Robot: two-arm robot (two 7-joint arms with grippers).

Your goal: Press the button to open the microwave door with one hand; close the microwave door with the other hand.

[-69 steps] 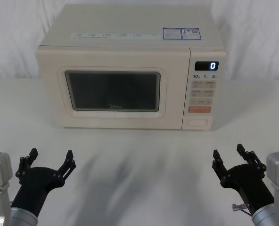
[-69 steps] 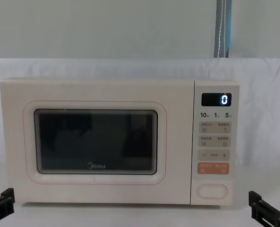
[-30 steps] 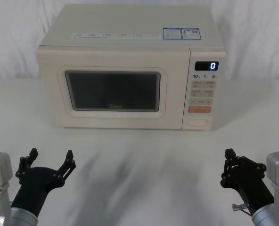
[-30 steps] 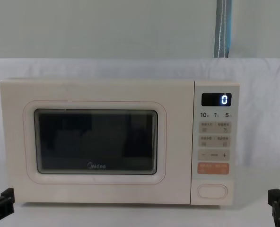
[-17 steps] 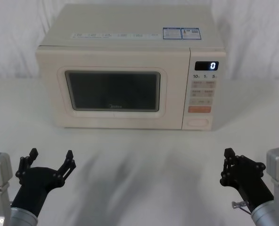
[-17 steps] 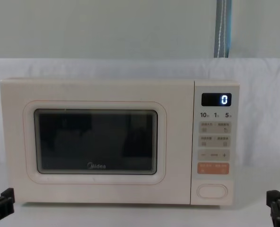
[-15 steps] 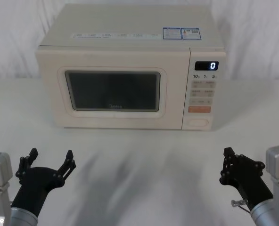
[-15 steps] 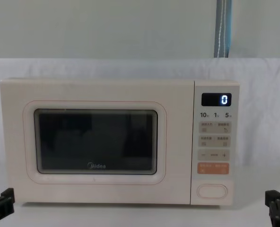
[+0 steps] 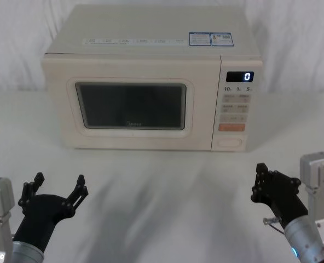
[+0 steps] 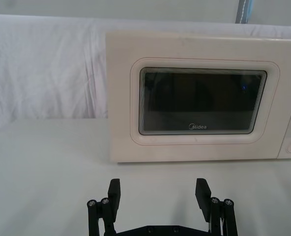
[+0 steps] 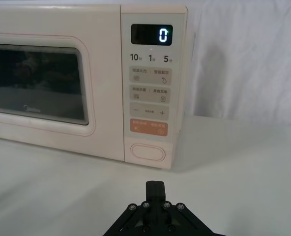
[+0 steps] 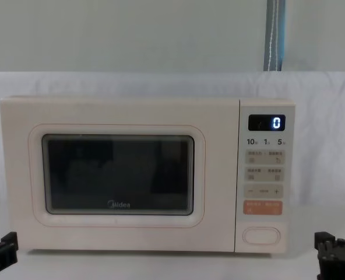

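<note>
Head view: the microwave [image 9: 151, 76] sits at the back of the white table [image 9: 167, 208], door [image 9: 130, 104] flush shut, display at 0; the button [image 9: 230, 143] is the lowest key on the panel at the oven's right side. Right gripper [image 9: 259, 182] low at the right, fingers pinched together, near but well short of the button; left gripper [image 9: 55, 188] low at the left, fingers spread wide, idle. Left wrist view: spread fingers [image 10: 114, 192] face the door's window [image 10: 201, 101]; nothing can be made out inside through the dark glass. Right wrist view: closed fingertips [image 11: 154, 187] point at the button [image 11: 147, 152], apart from it. Chest view: door [image 12: 119, 175] closed, button [image 12: 261, 235] untouched. Judgement: the pressing step is only starting; next, the right gripper must go forward and push squarely on the oval key, missing the orange key above.
</note>
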